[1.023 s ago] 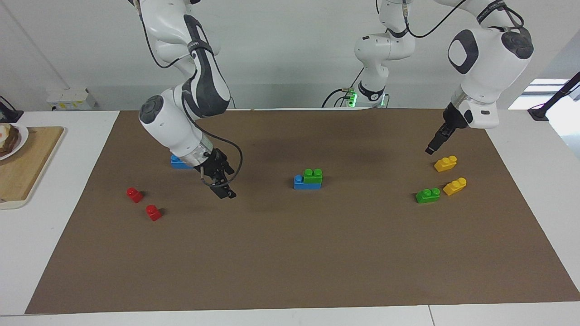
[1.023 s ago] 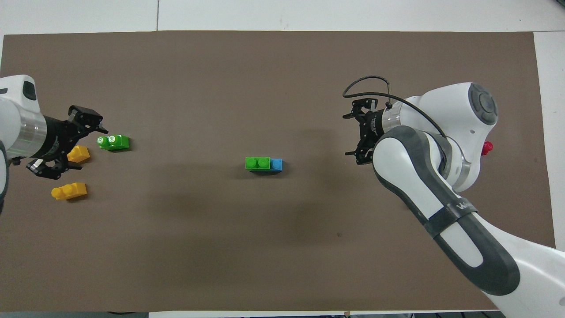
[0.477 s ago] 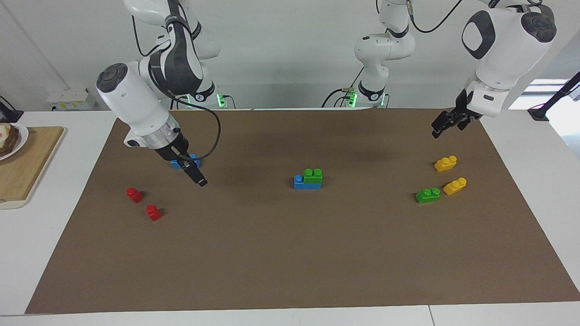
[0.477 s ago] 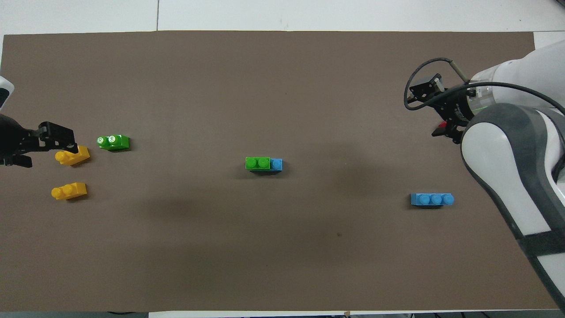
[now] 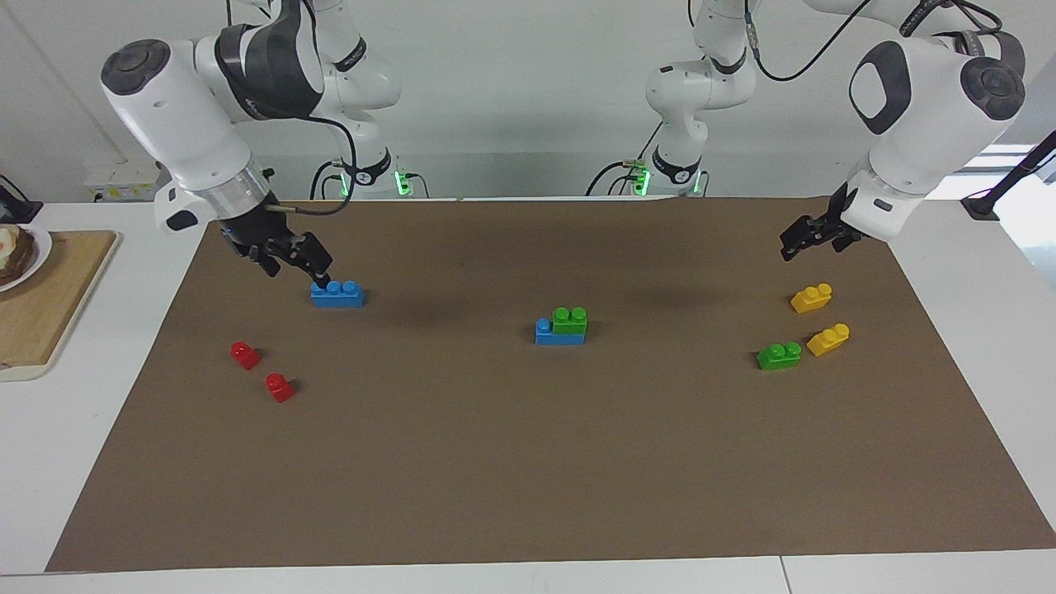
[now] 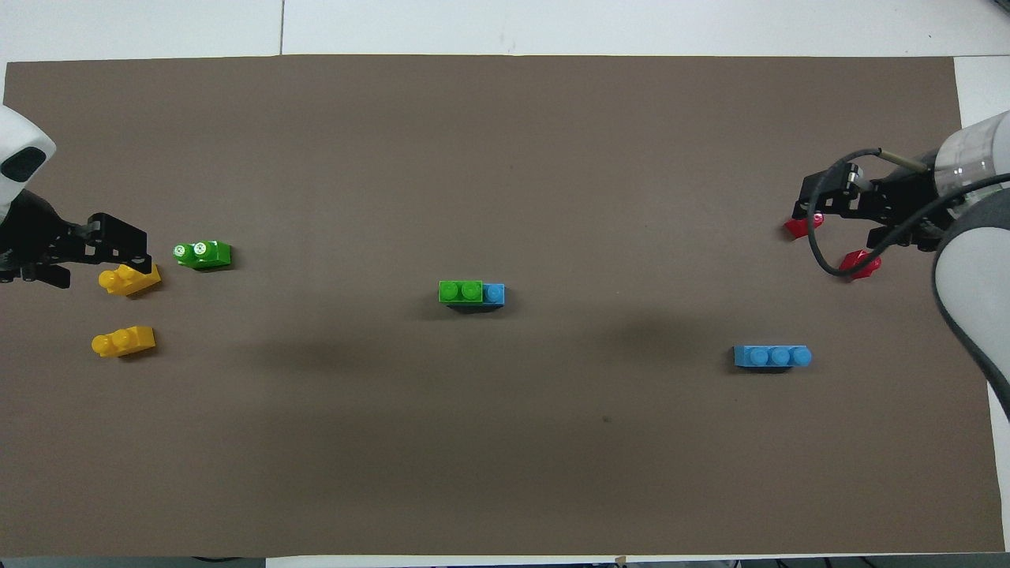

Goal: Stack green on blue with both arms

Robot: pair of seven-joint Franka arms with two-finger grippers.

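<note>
Sitting on blue brick (image 5: 559,332) mid-mat: green brick (image 5: 570,319); left gripper (image 5: 807,239) and right gripper (image 5: 299,262) both spread, empty.

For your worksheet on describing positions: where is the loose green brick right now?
The loose green brick lies on the brown mat toward the left arm's end, beside two yellow bricks.

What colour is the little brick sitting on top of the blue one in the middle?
Green, with two studs; the facing view shows it best on the blue brick.
</note>
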